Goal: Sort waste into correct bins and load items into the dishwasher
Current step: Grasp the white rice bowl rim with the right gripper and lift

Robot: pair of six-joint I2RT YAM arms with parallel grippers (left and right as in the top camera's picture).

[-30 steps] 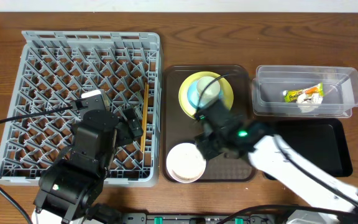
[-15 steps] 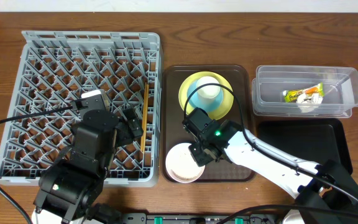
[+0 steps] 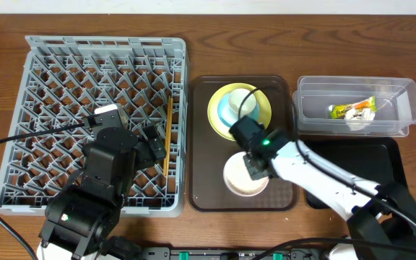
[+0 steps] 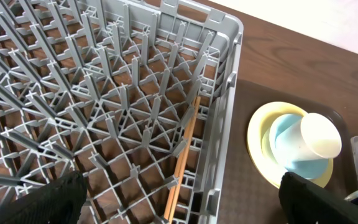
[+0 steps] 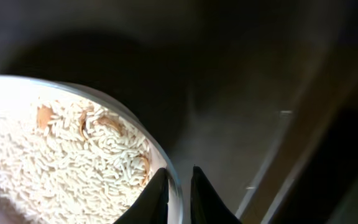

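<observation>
White bowl [image 5: 61, 162] partly off-frame

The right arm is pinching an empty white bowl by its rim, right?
Not empty: the right wrist view shows the white bowl, pinched at its rim by the right fingers, holding white rice-like scraps with beige bits.

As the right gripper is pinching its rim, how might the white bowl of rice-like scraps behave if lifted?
The white bowl looks rigid, so it should hold its shape. Held at one rim point by the right gripper, it may tilt away. The loose rice-like scraps could then slide or spill.
</observation>
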